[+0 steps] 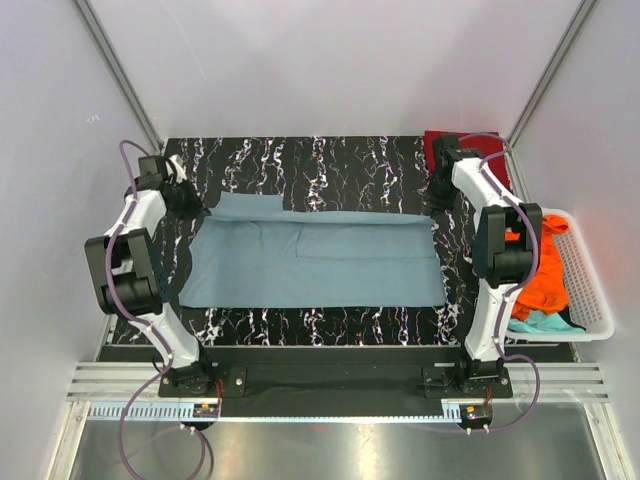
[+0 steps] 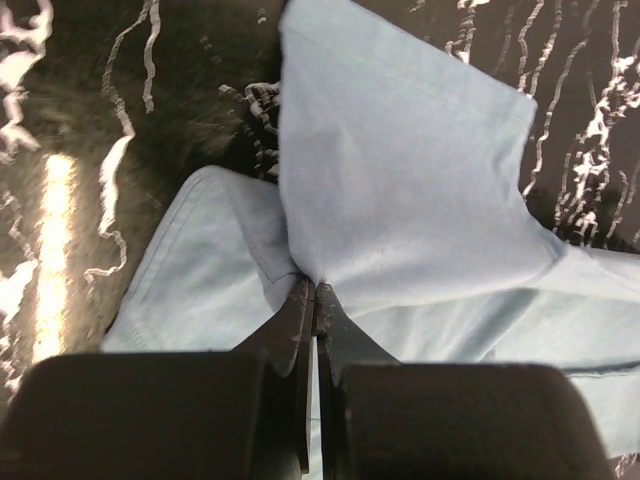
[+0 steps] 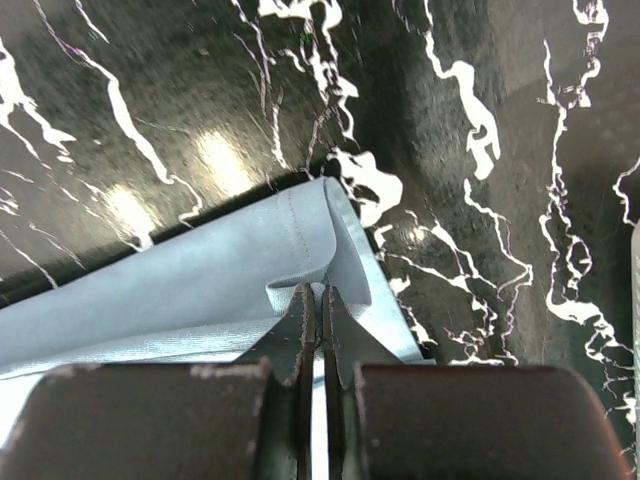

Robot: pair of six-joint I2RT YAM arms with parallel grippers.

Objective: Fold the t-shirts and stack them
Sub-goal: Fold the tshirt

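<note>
Top external: grey-blue t-shirt (image 1: pixel 310 262) spread flat on marbled table (image 1: pixel 300 160). Left gripper (image 2: pixel 314 288) clenched on its far-left corner; right gripper (image 3: pixel 319 292) pinching the far-right hem corner.

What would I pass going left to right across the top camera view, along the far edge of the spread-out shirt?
Left gripper → grey-blue t-shirt → right gripper → white basket.

No readable text, labels, brands, numbers or signs — none in any view.
</note>
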